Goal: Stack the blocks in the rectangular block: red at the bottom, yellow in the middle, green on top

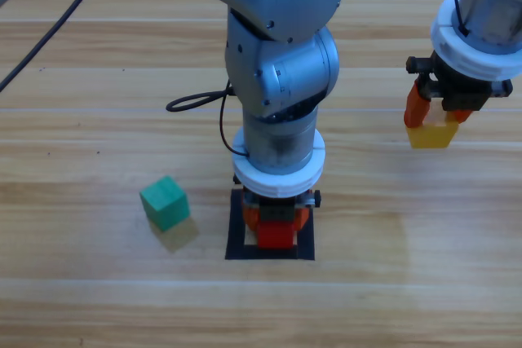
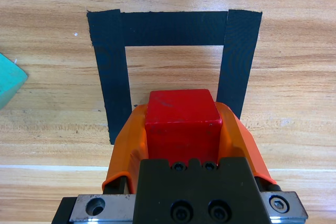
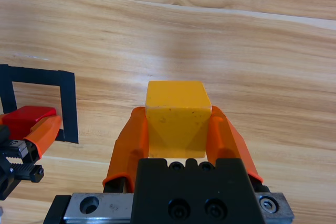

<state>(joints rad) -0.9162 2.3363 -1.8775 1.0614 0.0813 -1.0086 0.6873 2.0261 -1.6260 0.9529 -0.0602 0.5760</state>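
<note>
ur left gripper (image 1: pixel 276 219) clamps red (image 2: pixel 182 124) over the tape square (image 1: pixel 238 230), unreleased | right gripper (image 1: pixel 436 116) grips yellow (image 3: pixel 176 119), waiting | green (image 1: pixel 165 202) untouched on bench (image 1: pixel 81 283) | 0/3 stacked imo

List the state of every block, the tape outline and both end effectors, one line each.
Red block: gripped by the left end effector, over the tape outline.
Yellow block: gripped by the right end effector, well right of the outline.
Green block: loose on the table, left of the outline.
Tape outline: no block released inside yet.
Left end effector: shut on the red block.
Right end effector: shut on the yellow block.
</note>
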